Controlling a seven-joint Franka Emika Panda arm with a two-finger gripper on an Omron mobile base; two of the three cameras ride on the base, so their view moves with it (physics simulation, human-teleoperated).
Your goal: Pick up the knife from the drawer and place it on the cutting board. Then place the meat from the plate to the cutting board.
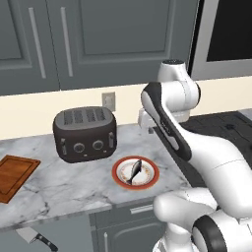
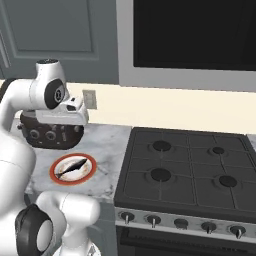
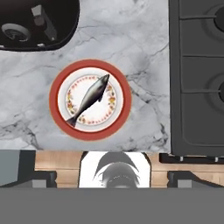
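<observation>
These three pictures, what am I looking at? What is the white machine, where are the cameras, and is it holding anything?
The white machine is a robot arm in a computer-drawn kitchen. Two pictures come from cameras behind it, one to its left, one to its right. The third looks straight down from its hand.

On the marble counter stand a dark toaster, a wooden cutting board and a red-rimmed plate with a small fish, the meat, on it. A stove sits beside the counter. A knife lies in the open drawer below the counter.

The gripper is open and holds nothing.
</observation>
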